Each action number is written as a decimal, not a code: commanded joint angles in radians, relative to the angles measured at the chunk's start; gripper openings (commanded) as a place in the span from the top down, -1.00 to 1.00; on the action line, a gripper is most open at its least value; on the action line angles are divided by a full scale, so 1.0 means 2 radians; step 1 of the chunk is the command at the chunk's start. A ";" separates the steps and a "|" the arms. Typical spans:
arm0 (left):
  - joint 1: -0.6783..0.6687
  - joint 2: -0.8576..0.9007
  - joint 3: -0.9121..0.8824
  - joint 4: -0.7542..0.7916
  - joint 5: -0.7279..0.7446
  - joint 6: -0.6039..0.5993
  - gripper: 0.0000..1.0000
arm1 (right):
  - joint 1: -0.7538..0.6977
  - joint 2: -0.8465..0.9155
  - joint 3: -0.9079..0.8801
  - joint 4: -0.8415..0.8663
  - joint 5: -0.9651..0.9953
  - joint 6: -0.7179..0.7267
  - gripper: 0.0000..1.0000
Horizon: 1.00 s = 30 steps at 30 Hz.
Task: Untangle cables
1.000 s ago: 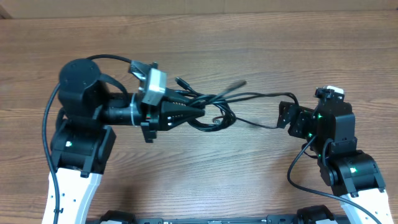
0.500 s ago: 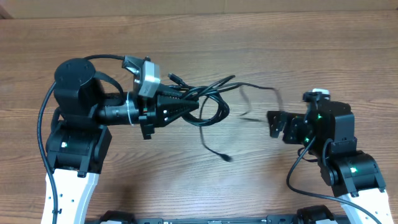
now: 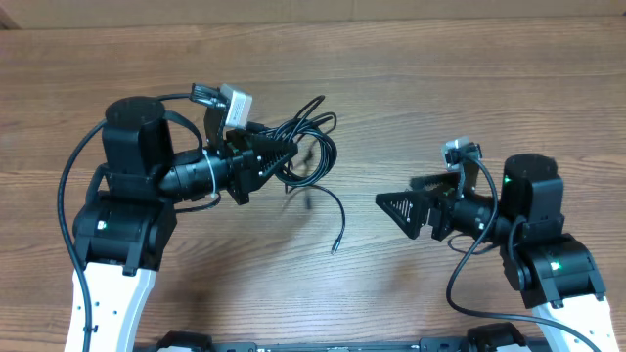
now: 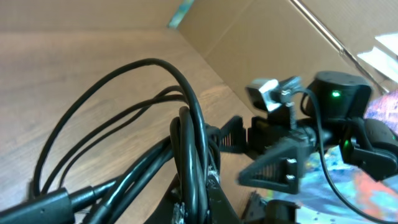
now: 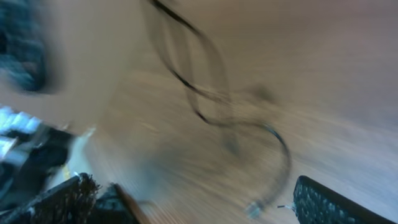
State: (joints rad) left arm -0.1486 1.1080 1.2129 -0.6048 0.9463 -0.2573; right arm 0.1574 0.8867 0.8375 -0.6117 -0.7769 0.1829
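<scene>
The cables are a bunch of thin black cords looped together left of the table's middle. My left gripper is shut on the bunch; in the left wrist view the cords run pinched between its jaws. One loose cord trails down from the bunch and ends in a small plug hanging in the air. My right gripper is open, points left toward the bunch and holds nothing. The right wrist view is blurred; it shows the cable loops ahead and a plug end between the spread fingers.
The brown wooden table is bare beneath the held cables. Thicker black arm wiring loops beside the left arm and another lead beside the right arm. A cardboard wall stands behind the table in the left wrist view.
The left gripper pulled the bunch up and to the left. A cord that stretched toward the right gripper came free and now trails at the middle. The right gripper swung to point left.
</scene>
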 commanded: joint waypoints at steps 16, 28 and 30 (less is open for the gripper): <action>-0.092 0.029 0.007 0.024 -0.007 -0.138 0.91 | -0.001 0.005 0.007 0.126 -0.159 0.025 -0.94; -0.114 0.067 0.007 0.034 -0.006 -0.148 0.92 | -0.001 0.008 0.007 0.149 -0.156 0.026 -0.22; -0.114 0.067 0.007 0.037 -0.003 -0.148 0.92 | -0.001 0.009 0.007 0.148 -0.156 0.026 -0.13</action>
State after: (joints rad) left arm -0.3721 1.2457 1.2129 -0.5457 0.9302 -0.5484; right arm 0.1574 0.9035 0.8379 -0.3214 -1.0821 0.2379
